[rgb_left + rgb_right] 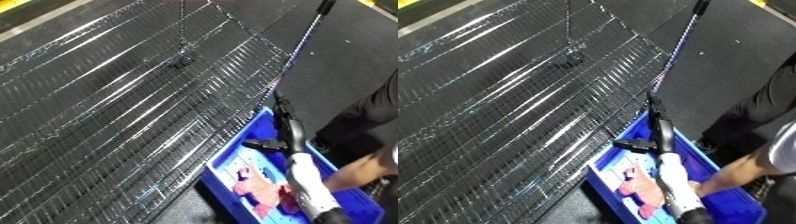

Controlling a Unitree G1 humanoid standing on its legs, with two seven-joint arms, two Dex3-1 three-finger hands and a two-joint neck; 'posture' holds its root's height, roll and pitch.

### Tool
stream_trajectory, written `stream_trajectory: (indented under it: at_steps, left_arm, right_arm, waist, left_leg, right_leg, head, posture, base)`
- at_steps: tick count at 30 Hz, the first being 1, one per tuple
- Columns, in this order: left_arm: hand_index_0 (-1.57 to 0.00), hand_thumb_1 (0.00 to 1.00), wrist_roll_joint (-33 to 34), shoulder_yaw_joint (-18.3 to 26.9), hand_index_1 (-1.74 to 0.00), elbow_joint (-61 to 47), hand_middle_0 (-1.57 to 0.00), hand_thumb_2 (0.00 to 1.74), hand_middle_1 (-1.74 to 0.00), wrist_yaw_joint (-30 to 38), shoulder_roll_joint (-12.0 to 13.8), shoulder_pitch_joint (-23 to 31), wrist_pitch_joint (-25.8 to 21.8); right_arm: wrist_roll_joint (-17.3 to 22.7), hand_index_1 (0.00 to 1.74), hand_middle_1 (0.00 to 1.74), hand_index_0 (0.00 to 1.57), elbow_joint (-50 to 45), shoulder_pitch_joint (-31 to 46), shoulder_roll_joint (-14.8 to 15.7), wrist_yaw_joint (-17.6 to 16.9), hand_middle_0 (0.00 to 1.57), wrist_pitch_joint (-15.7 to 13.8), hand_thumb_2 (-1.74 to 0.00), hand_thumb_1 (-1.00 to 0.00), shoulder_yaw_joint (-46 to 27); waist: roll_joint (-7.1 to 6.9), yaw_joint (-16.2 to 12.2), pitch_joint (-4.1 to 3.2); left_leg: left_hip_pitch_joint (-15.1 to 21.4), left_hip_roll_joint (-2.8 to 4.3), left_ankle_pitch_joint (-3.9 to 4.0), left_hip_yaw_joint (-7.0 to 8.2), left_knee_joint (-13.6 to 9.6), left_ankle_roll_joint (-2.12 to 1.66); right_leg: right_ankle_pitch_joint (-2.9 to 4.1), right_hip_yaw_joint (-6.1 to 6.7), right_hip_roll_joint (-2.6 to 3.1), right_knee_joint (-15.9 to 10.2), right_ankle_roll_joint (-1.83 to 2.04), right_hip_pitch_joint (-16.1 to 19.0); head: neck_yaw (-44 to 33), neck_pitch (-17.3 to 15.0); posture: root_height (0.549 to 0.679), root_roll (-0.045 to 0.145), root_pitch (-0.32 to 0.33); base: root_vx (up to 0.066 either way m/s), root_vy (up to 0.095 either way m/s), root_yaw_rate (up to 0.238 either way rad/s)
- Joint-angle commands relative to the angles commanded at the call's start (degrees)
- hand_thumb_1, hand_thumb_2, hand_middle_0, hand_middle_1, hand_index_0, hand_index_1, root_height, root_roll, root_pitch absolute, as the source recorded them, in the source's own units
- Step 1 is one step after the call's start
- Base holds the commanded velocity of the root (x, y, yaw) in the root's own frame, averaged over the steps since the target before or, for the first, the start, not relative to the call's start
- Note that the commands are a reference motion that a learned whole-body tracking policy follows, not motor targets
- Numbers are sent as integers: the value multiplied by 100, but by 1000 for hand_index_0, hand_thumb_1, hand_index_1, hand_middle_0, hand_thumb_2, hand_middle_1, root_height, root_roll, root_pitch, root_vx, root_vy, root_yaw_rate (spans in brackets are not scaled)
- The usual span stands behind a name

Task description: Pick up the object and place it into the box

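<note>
Though half hidden, pink object (258, 189) inside blue bin (233, 150).

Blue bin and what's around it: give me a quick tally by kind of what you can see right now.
Blue bin: 1
Pink object in the bin: 1
Robot hand over the bin: 1
Wire mesh shelf: 1
Total: 4

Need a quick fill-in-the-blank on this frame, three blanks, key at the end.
1. The plastic bin at the lower right is ____ in colour.
2. The soft crumpled object lying inside the bin is ____.
3. The robot's black right hand is over the ____, beside the wire mesh shelf.

Missing words: blue; pink; bin
</note>
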Motion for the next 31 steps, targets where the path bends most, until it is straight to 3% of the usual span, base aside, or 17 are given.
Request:
stream_trajectory:
  at_steps: [11,21,31]
  left_arm:
    - [-1570,1000,188,210,-1740,-126,-1570,1740,-1740,158,-64,10,121]
    - [-1570,1000,333,39,-1740,-235,-1570,1740,-1740,196,-7,-248,119]
    - [-1570,1000,334,39,-1740,-386,-1570,1740,-1740,304,-50,-394,96]
  right_arm:
    - [-749,0,0,0,-1227,-124,251,283,0,308,0,0,913]
    - [-804,0,0,0,-1483,-464,462,424,0,362,0,0,1735]
    - [-778,0,0,0,-1487,-635,451,489,0,374,0,0,2092]
  waist:
    - [-172,374,2]
    - [-250,690,-17]
    - [-374,920,-14]
  left_leg:
    - [-89,-16,102,-168,-35,6]
    - [-127,-75,74,-309,12,36]
    - [-120,-98,54,-409,-18,72]
  right_leg:
    - [-47,-89,14,55,6,29]
    - [-79,-193,-42,127,21,81]
    - [-102,-290,-56,123,33,142]
  head:
    - [-2032,35]
    - [-3528,-80]
    - [-3996,100]
  posture:
    - [638,69,-182]
    - [637,64,-187]
    - [638,57,-182]
  base:
    - [-1,-7,98]
    - [11,21,79]
    - [17,12,49]
